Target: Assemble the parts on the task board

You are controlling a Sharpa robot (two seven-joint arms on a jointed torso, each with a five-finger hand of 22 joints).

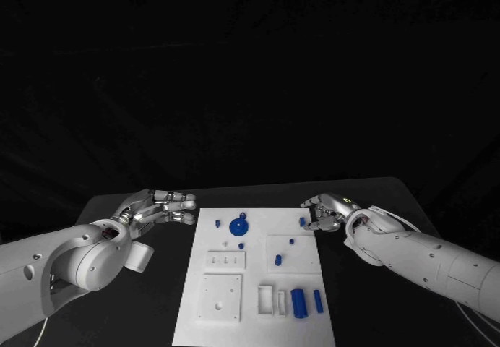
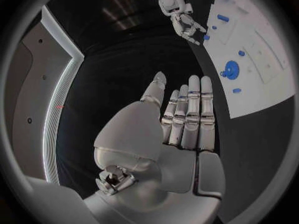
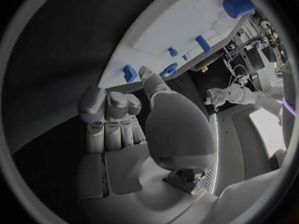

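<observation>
Left hand [image 1: 158, 206]: silver, segmented metal, fingers straight and side by side w/ thumb off to the side, holding nothing; hovering over the black surface [image 1: 125, 303] just beside the task board's far left corner. Same hand in left wrist view [image 2: 181, 119], fingers flat, nothing between them.

Right hand [image 1: 326, 212]: silver, fingers curled inward, at the board's far right edge, next to a small blue part [image 1: 302, 222]. Cannot tell whether anything is pinched; in right wrist view [image 3: 124, 119] fingertips bent over, nothing plainly visible in them.

Task board [image 1: 209, 325]: flat white matte rectangular plate, mid-surface, w/ raised square blocks and recessed slots. Round blue disc w/ small loop [image 1: 238, 227] at far end. Small blue peg [image 1: 278, 259] standing on a square block right of centre. Two blue oblong pieces [image 1: 299, 302] lying flat near the front right, beside white slotted holders [image 1: 266, 299].
</observation>
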